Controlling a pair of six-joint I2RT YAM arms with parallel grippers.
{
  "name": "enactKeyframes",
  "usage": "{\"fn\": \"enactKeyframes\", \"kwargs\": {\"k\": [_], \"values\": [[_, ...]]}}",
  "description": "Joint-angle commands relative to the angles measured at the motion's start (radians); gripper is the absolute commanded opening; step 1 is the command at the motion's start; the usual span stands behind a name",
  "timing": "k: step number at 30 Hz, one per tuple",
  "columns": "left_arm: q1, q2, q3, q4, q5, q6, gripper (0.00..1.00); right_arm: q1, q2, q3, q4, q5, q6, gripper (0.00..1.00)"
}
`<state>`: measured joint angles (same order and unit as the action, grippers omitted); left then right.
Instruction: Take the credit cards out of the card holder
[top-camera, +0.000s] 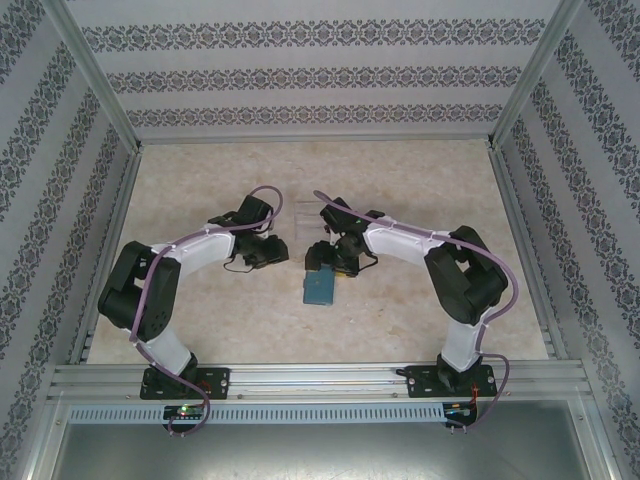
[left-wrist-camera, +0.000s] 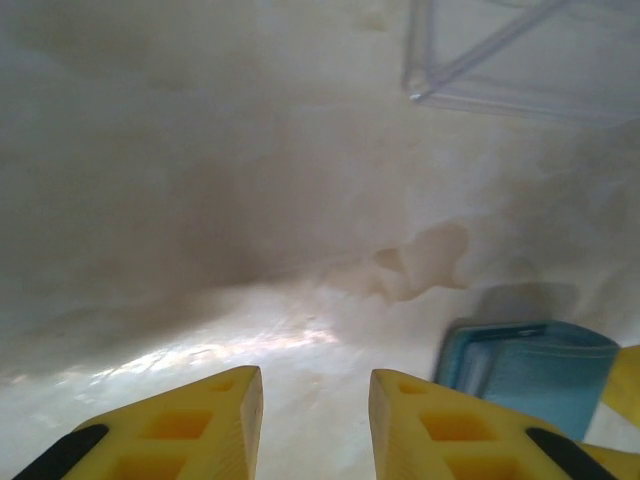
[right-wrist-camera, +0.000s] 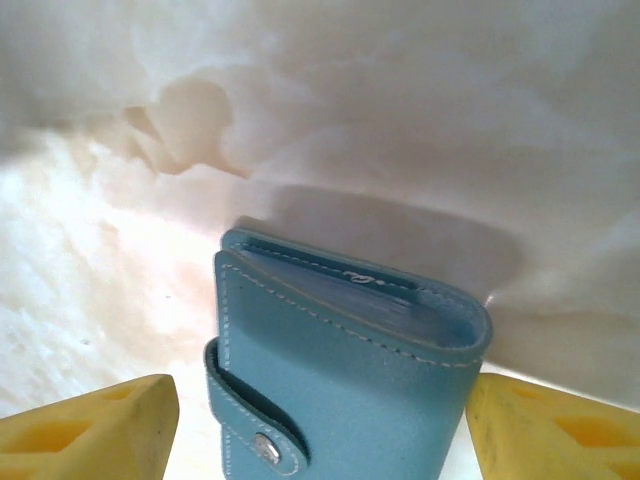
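top external view: locate the card holder (top-camera: 320, 287) flat on the marbled table (top-camera: 420, 310), just below centre, between the two arms. note the right gripper (top-camera: 340, 262) at its 12 o'clock edge, and the left gripper (top-camera: 262, 252) at its 10 o'clock, apart from it. find the clear plastic tray (top-camera: 300, 212) at 12 o'clock from the holder, between the two wrists.

right wrist view: see the card holder (right-wrist-camera: 340, 380) folded shut, teal with pale stitching, its strap (right-wrist-camera: 245, 425) snapped closed at 7 o'clock. note the layered sleeve edges (right-wrist-camera: 400, 300) along its top rim. read the right gripper (right-wrist-camera: 320, 440) as spread wide, with one yellow finger (right-wrist-camera: 90, 430) at 9 o'clock of the holder and the other at 3 o'clock. cannot tell whether either touches it.

left wrist view: read the left gripper (left-wrist-camera: 315, 400) as parted by a narrow gap, with bare table between its yellow fingers (left-wrist-camera: 190, 420). find the card holder (left-wrist-camera: 530, 375) at 3 o'clock from the fingertips, near but apart. find a corner of the clear plastic tray (left-wrist-camera: 520, 60) at 1 o'clock, well apart from the holder.
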<state>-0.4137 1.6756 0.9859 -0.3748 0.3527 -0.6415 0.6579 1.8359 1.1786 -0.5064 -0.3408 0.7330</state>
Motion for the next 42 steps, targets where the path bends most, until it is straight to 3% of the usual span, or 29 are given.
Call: {"fn": "enactKeyframes", "kwargs": {"k": [1,11,21,26,35,42], "values": [[-0.039,0.035,0.039,0.029,0.019,-0.014,0.32,-0.015,-0.042,-0.042,0.043,-0.019,-0.005,0.73],[-0.135,0.049,0.058,-0.013,0.023,-0.028,0.31,-0.071,-0.135,-0.192,0.177,-0.092,0.013,0.66],[-0.220,0.078,0.143,-0.095,0.018,-0.118,0.29,-0.098,-0.105,-0.252,0.281,-0.167,0.039,0.48],[-0.242,0.086,0.173,-0.182,-0.009,-0.118,0.28,-0.104,-0.075,-0.261,0.322,-0.199,0.047,0.40],[-0.266,0.094,0.159,-0.188,0.047,-0.129,0.27,-0.108,-0.047,-0.270,0.338,-0.213,0.054,0.25],[-0.301,0.140,0.209,-0.256,0.002,-0.110,0.27,-0.110,-0.053,-0.287,0.359,-0.214,0.072,0.14]]}}
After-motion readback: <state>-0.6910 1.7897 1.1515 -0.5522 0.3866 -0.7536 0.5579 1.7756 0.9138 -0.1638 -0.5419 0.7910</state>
